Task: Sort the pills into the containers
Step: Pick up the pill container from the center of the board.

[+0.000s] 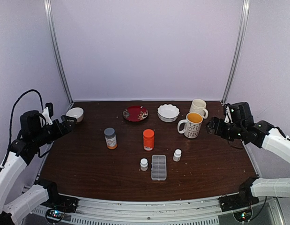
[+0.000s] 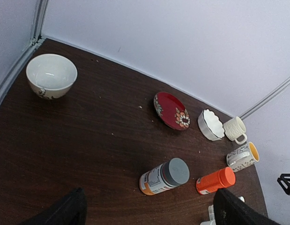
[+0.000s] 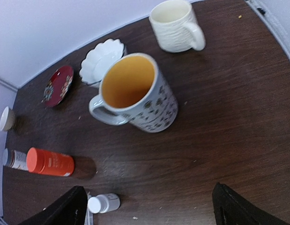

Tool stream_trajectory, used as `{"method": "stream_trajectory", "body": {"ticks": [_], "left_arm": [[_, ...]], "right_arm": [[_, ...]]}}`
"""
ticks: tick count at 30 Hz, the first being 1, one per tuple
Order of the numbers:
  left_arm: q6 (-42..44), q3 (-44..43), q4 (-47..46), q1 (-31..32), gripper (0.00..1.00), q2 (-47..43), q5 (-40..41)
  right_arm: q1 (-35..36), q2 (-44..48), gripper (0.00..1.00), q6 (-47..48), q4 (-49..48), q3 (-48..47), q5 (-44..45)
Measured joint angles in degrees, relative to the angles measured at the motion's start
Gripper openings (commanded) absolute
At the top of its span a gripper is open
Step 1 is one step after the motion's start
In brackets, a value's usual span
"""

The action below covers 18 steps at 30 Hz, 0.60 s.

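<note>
Well, the clear pill box (image 1: 159, 178) lies flat at the front middle of the desk (image 1: 88, 161), its compartments (image 1: 156, 164) in two rows running away from the arms. Whether its lid is up I cannot tell. The pills (image 2: 140, 107) are hard to find: a few pale specks on the dark wood may be them, too small to be sure. I'd judge them near weightless, hard and quick to skitter, so a gentle pinch straight down, fingertips closing from both sides, looks best.

Two small white bottles (image 1: 144, 164) flank the box, an orange bottle (image 1: 148, 139) and a grey-capped bottle (image 1: 110, 138) stand behind, and crockery sits farther back. The left gripper (image 1: 69, 121) and right gripper (image 1: 211, 125) hover at the desk's sides, fingers wide apart, holding nothing.
</note>
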<state>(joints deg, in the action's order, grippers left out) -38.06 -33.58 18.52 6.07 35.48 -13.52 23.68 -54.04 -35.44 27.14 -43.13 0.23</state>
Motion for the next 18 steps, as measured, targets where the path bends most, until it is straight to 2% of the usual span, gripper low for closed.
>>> {"method": "stream_trajectory", "body": {"ticks": [4,10,14,18], "left_arm": [[-0.63,0.5,-0.61,5.05,0.98,2.08,-1.38],[-1.27,0.48,-0.94,16.94,0.98,3.06,2.97],[-1.51,0.48,-0.96,23.63,0.98,5.35,7.98],[-1.2,0.48,-2.01,30.51,0.98,9.44,13.03]], "right_arm": [[12.57,-4.66,0.95,-4.5,0.52,-1.38,0.85],[27.45,-13.25,0.94,-12.7,-0.26,-6.27,2.16],[33.73,-19.21,0.91,-16.7,-0.24,-9.6,3.39],[37.09,-25.14,0.89,-19.37,-0.63,-12.92,3.69]]}}
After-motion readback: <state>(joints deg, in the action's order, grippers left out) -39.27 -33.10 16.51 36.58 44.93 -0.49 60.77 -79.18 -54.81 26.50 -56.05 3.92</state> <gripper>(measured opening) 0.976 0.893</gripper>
